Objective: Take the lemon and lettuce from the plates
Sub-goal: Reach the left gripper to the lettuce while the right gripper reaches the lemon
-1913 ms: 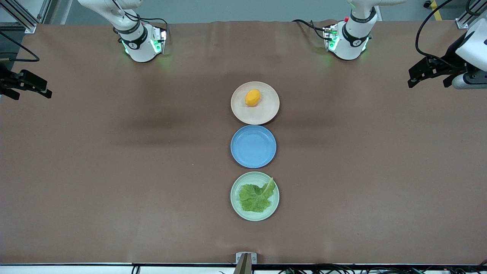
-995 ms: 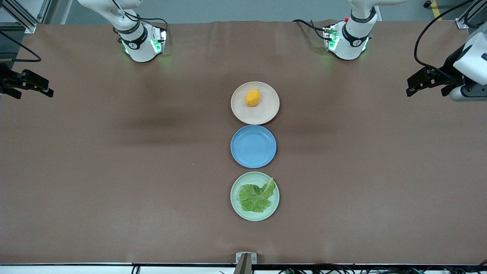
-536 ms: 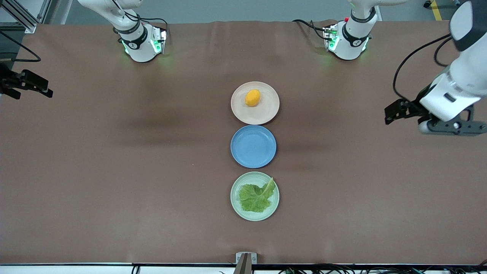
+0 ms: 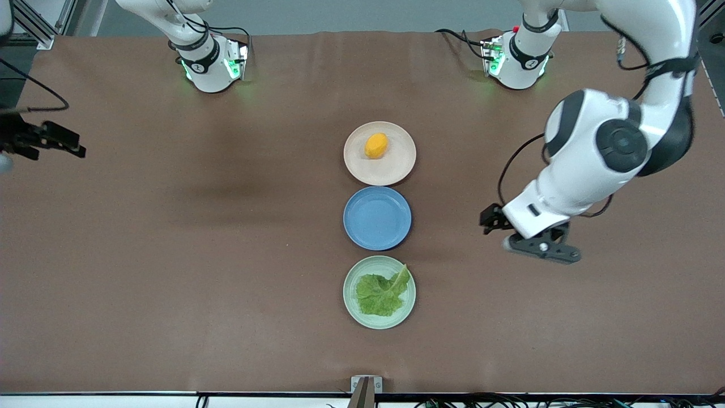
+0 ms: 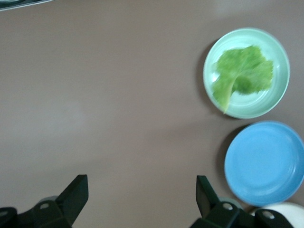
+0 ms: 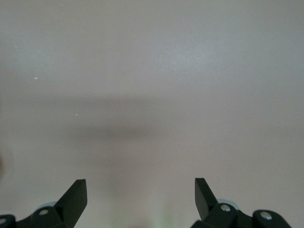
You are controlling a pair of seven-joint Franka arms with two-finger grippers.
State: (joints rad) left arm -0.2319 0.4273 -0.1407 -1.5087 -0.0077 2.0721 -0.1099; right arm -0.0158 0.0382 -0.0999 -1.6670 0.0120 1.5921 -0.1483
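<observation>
Orange-yellow lemon sits on the beige-pink plate; lettuce leaf lies flat on the mint green plate, nearest the front camera. I see the left gripper spread, empty, over bare table toward its end. Right gripper spread, empty, at its table end.
</observation>
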